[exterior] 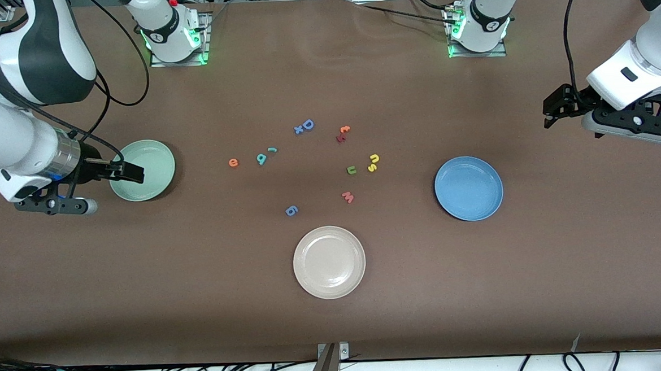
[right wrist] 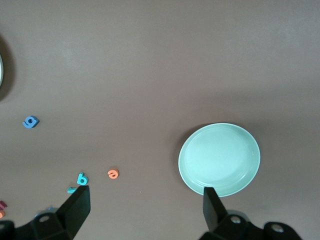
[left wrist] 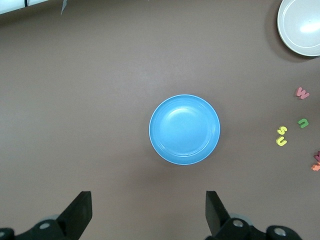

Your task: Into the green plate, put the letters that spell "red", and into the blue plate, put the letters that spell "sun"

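The orange "e" (exterior: 233,163) (right wrist: 113,174), teal "d" (exterior: 261,158) (right wrist: 82,179) and thin teal "r" (exterior: 272,149) lie loose mid-table. The yellow "n" (exterior: 374,159), yellow "s" (exterior: 371,167) (left wrist: 282,131) and green "u" (exterior: 351,169) (left wrist: 303,123) lie toward the blue plate (exterior: 468,188) (left wrist: 184,129). The green plate (exterior: 143,170) (right wrist: 219,159) sits at the right arm's end. My right gripper (exterior: 129,172) (right wrist: 145,212) hangs open and holds nothing by the green plate's edge. At the left arm's end, my left gripper (exterior: 553,109) (left wrist: 148,215) is open and holds nothing, high above the table with the blue plate in its view.
A cream-white plate (exterior: 329,262) sits nearest the front camera. Other letters lie among the task ones: a blue "D" with "x" (exterior: 305,126), a red-orange pair (exterior: 342,133), a pink "w" (exterior: 347,196) and a blue "6" (exterior: 291,211).
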`<state>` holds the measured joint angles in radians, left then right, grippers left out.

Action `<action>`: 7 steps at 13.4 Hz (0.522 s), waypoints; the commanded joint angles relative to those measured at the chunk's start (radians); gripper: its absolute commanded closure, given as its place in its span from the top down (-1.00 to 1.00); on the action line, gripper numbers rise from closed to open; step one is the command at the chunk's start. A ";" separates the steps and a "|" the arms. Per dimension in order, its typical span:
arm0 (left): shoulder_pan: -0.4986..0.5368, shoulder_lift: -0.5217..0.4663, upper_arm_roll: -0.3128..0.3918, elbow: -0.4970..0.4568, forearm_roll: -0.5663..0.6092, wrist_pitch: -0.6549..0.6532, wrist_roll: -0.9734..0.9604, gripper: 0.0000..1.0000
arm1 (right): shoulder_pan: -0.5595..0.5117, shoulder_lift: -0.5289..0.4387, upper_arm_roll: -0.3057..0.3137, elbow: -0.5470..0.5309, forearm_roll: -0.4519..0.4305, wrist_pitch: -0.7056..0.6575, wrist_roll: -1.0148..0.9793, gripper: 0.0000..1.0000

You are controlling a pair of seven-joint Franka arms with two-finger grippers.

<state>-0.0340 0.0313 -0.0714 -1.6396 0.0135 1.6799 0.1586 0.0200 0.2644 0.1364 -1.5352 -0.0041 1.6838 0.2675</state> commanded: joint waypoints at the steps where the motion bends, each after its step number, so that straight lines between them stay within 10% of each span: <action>1: -0.004 -0.005 -0.008 0.007 -0.074 -0.028 -0.005 1.00 | -0.002 -0.007 -0.001 0.006 0.021 -0.004 -0.004 1.00; 7: -0.072 0.076 -0.010 0.010 -0.106 -0.031 -0.013 1.00 | -0.002 -0.007 0.000 0.006 0.021 -0.006 -0.004 1.00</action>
<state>-0.0659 0.0733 -0.0836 -1.6449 -0.0673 1.6559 0.1585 0.0203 0.2644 0.1365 -1.5351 -0.0039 1.6838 0.2675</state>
